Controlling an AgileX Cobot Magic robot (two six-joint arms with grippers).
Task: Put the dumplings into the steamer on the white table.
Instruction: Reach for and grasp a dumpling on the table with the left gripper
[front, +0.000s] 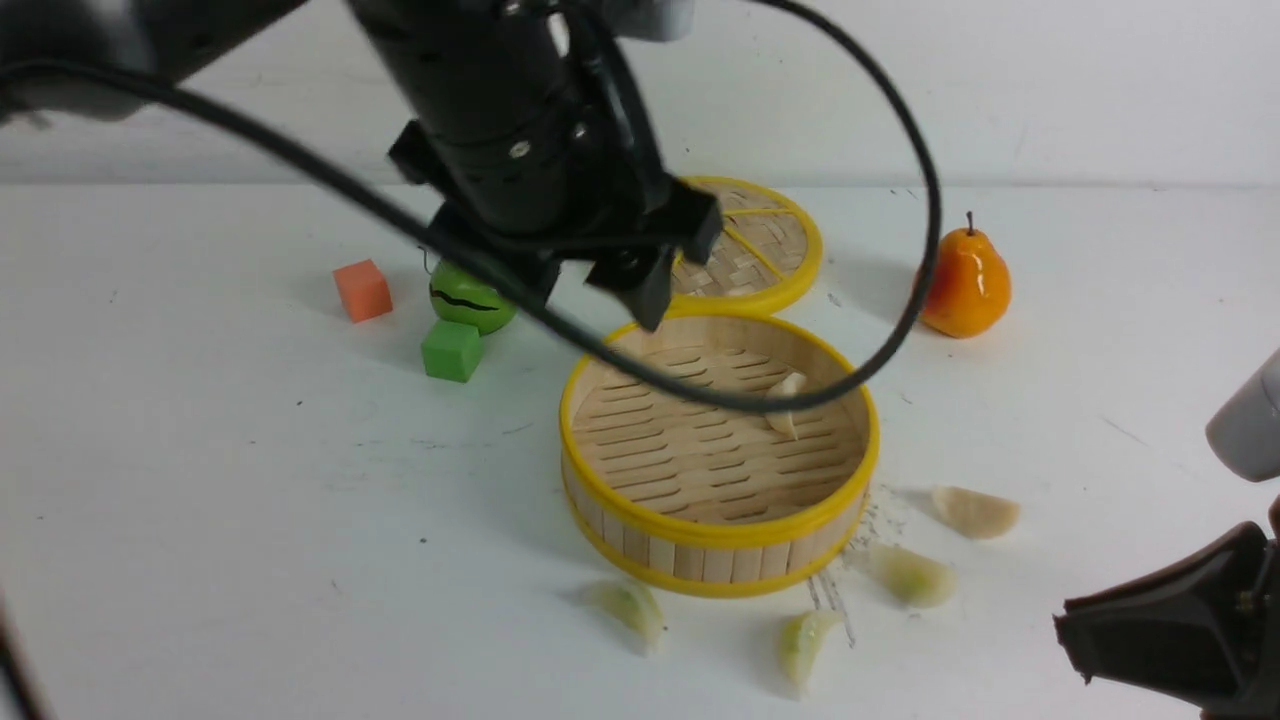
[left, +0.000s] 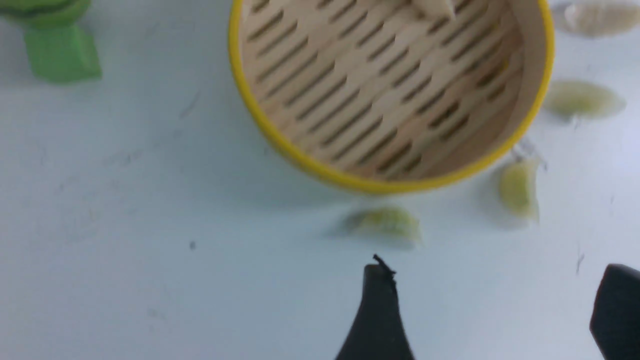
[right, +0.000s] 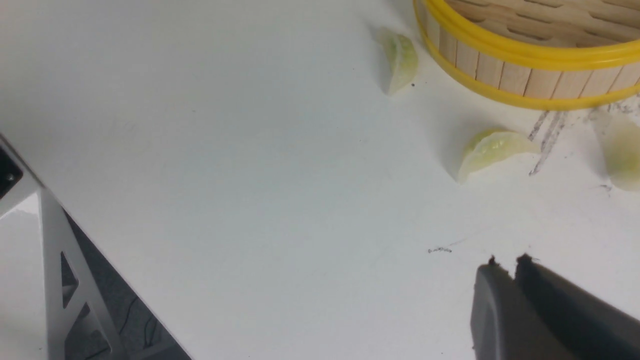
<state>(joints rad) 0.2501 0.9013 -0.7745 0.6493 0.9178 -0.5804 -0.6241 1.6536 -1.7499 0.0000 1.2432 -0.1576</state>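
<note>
Four of 5 dumplings (front: 912, 578) lie on the white table (front: 200, 520). A green dumpling (left: 385, 224) sits just ahead of the left gripper (left: 497, 280), jaws wide, empty. Right gripper (right: 515, 270) is pinched closed, empty. Beyond is the steamer (front: 700, 560) w/ one cream dumpling (front: 785, 400) inside. Approx 1/5 done.

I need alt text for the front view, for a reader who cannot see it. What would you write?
A round bamboo steamer on a white table holds one cream dumpling, while four more dumplings lie on the table around its near side. The robot's black left arm hangs above it; a lid, a pear and toy blocks sit farther back.
</note>
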